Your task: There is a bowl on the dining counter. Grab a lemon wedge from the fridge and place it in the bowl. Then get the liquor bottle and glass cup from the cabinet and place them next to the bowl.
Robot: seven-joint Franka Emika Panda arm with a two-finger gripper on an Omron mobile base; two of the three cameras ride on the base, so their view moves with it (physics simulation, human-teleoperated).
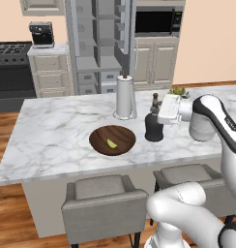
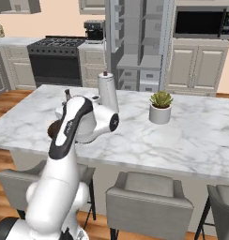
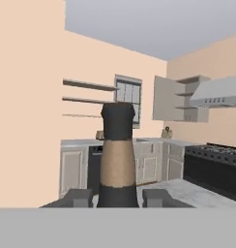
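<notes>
The pincer is open around the squat black narrow-necked bottle, standing just beside the dark wooden bowl.

— What do we see behind us at twelve o'clock?
— Peach walls, cream cabinets, a black microwave.
— And at ten o'clock?
— A black stove, a coffee machine; wood floor below us.

Dark brown bowl w/ yellow-green wedge; black bottle, tan neck band; white grey-veined counter; white roll.
</notes>
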